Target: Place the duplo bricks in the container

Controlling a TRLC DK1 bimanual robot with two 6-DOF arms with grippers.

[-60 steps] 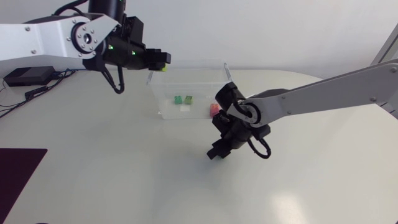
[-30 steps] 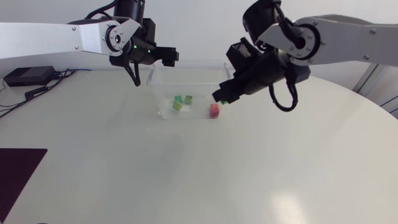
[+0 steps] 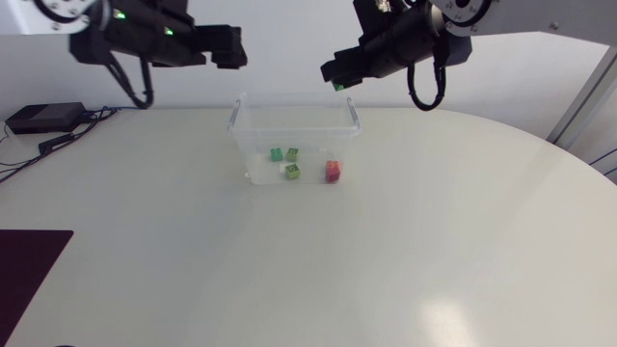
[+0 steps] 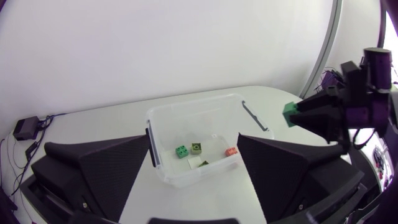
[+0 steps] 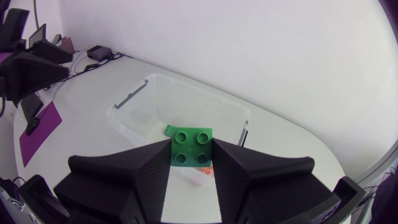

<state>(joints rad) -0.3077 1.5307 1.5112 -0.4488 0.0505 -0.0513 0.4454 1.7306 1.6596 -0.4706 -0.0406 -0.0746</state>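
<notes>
A clear plastic container (image 3: 247, 135) stands at the back middle of the table. Inside lie a red brick (image 3: 333, 172) and three green bricks (image 3: 292, 171). My right gripper (image 3: 335, 77) hangs high over the container's back right corner, shut on a green duplo brick (image 5: 191, 144) whose studs face the wrist camera. High up beyond the container's back left corner, my left gripper (image 3: 234, 46) is open and holds nothing. In the left wrist view the container (image 4: 193, 101) sits ahead of the wide open fingers (image 4: 106, 168), and the right gripper's green brick (image 4: 288, 114) shows beside it.
A black box with cables (image 3: 43, 118) lies at the table's back left. A dark purple mat (image 3: 29, 270) covers the front left corner. The table (image 3: 386, 260) is white and rounded at the right.
My left gripper opened and a green brick dropped into the container; that arm then rose and drew back left. My right arm lifted the green brick from the table to above the container.
</notes>
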